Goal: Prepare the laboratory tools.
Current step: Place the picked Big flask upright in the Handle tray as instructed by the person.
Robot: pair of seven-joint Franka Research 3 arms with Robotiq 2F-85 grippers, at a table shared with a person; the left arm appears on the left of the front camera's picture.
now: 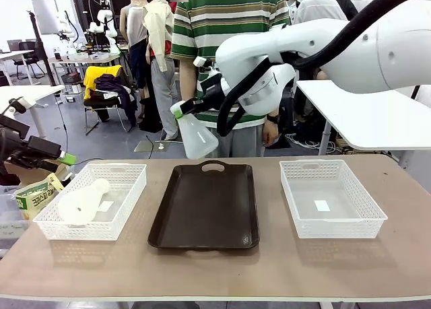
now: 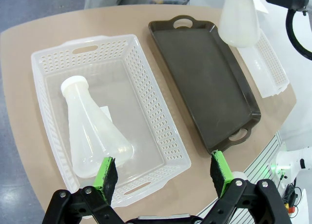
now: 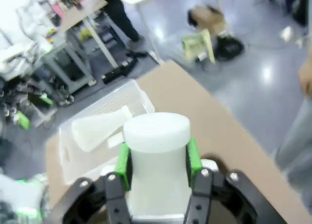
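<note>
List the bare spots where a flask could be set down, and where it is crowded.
Bare: the tray in the middle; the right basket, apart from a small slip; the strip of table along the near edge. Crowded: the left basket, where a flask lies, the open left gripper near. The right gripper holds a second flask above the tray's far end.
</note>
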